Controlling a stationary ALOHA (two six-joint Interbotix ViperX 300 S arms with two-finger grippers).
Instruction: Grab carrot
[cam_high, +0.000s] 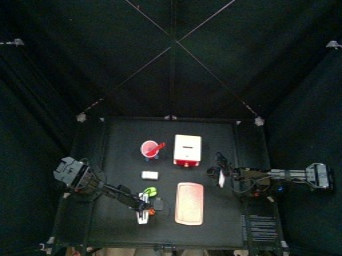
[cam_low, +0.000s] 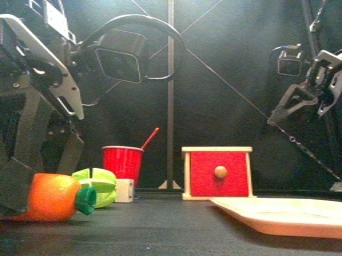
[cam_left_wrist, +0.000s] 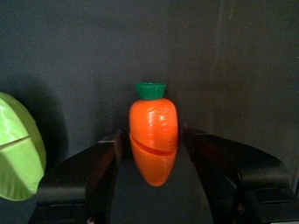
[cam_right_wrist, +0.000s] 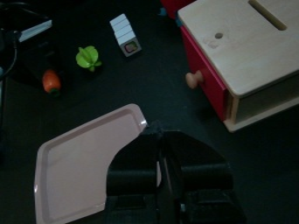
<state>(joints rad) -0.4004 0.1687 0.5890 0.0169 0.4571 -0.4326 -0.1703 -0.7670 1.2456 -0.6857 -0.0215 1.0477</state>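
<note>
The carrot (cam_left_wrist: 153, 143) lies at the table's front left, between the jaws of the left gripper (cam_left_wrist: 153, 162), which stand parted either side of its orange body. Close evenly on the thick middle, below the green cap, clear of the green lump (cam_left_wrist: 20, 149) alongside. Farther right, the right gripper (cam_right_wrist: 163, 166) hangs pinched together, empty, near the pink board (cam_right_wrist: 82, 166).

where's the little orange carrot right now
The small orange carrot with a green top sits between the left gripper's open jaws, at the table's front left beside a green lump.
</note>
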